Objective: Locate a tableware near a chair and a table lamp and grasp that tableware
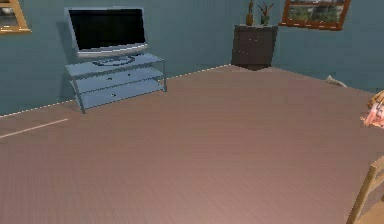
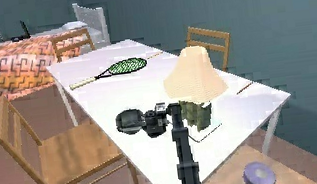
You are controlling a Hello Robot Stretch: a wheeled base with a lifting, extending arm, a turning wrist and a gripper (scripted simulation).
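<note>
The tool [image 2: 151,119] is sitting at the far end of the dark square arm [image 2: 185,162], over the white rectangular worktop [image 2: 254,103] and just left of the table lamp with a cream shade and dark green base [image 2: 193,76]. The tool's own fingers make the dark round shape right at its far end, on the side away from the lamp. From this view, I cannot tell whether the tool is holding anything.

I cannot pick out the tableware for sure; it is perhaps a small bowl or cup. Such a piece is probably going to feel light, stiff and smooth, so it may be slippery and breakable. Its rim or wall would probably be the place to take hold, coming from the side away from the lamp so as not to nudge the shade.

A lavender round thing [image 2: 261,176] is lying on a wooden seat below and right of the lamp. A green-strung racket [image 2: 123,68] is lying left of the lamp. A light wooden chair [image 2: 58,153] is standing farther left, with a bed under an orange patterned cover [image 2: 8,73] beyond.

In the forward view, a flat black television [image 1: 105,30] is standing on a pale blue stand [image 1: 115,80] against a teal wall, above brown floor [image 1: 200,150]
</note>
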